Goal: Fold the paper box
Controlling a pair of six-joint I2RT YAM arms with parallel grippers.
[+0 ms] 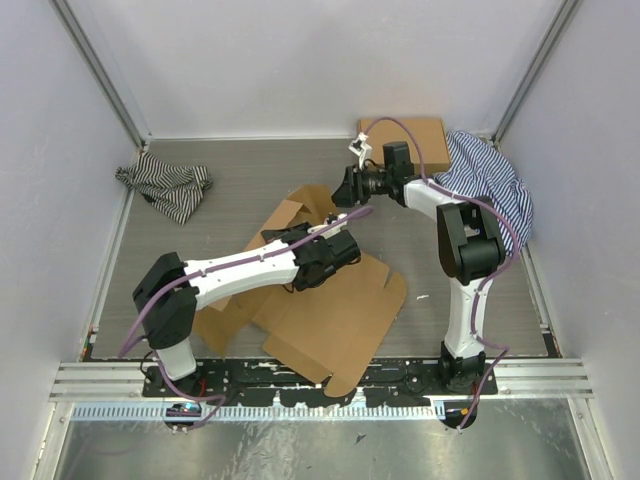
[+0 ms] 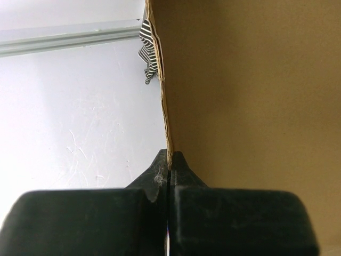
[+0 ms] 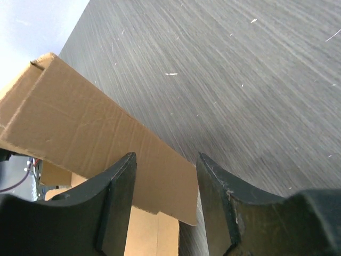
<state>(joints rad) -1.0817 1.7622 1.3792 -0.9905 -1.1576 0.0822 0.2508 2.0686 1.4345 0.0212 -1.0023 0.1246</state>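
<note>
The paper box (image 1: 335, 320) is a brown cardboard die-cut sheet lying mid-table, with flaps raised at its far side. My left gripper (image 1: 283, 237) reaches over it and is shut on the edge of an upright panel. In the left wrist view the left gripper (image 2: 170, 156) pinches that thin edge, and the panel (image 2: 245, 96) fills the right half. My right gripper (image 1: 338, 190) hangs open at the sheet's far edge. In the right wrist view the right gripper (image 3: 166, 162) has a raised flap (image 3: 80, 122) whose corner shows between the spread fingers, touching neither.
A ready-made brown box (image 1: 415, 135) sits at the back right, beside a striped cloth (image 1: 495, 180). Another striped cloth (image 1: 165, 185) lies at the back left, also seen as the striped cloth (image 2: 149, 53). White walls enclose the grey table (image 3: 240, 80).
</note>
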